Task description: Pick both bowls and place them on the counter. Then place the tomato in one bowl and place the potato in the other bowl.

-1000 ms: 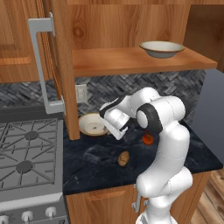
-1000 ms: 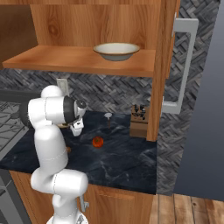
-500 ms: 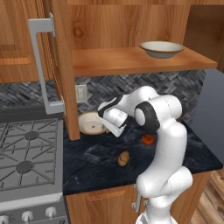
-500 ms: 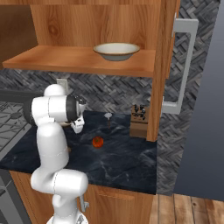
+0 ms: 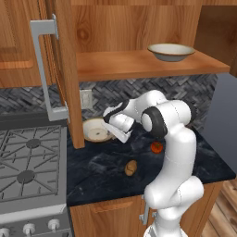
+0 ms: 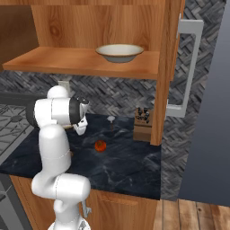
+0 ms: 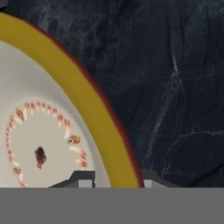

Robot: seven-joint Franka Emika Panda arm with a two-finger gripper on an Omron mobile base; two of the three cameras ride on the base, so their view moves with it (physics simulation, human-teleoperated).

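One bowl (image 5: 96,130) rests on the dark counter (image 5: 102,164) beside the cabinet side panel; close up it is the cream bowl (image 7: 48,131) with a yellow-tan rim. My gripper (image 5: 119,133) sits at its right rim, with the rim running between the two fingertips (image 7: 85,177), which are closed on it. The second bowl (image 5: 171,52) stands on the wooden shelf, also seen as the bowl (image 6: 119,52) from the other side. The tomato (image 5: 156,147), also the tomato (image 6: 100,145), lies on the counter by the arm. In front of the gripper lies the potato (image 5: 131,167).
A grey stove (image 5: 28,157) adjoins the counter on the left. An open cabinet door with a long handle (image 5: 44,69) hangs above it. A knife block (image 6: 143,123) stands at the counter's right end by the cabinet panel. The wooden shelf (image 5: 139,67) overhangs the counter.
The hand has shifted slightly left and higher at the bowl's rim, and the elbow has swung a little. The bowl has shifted slightly with the hand; tomato and potato stay where they were.
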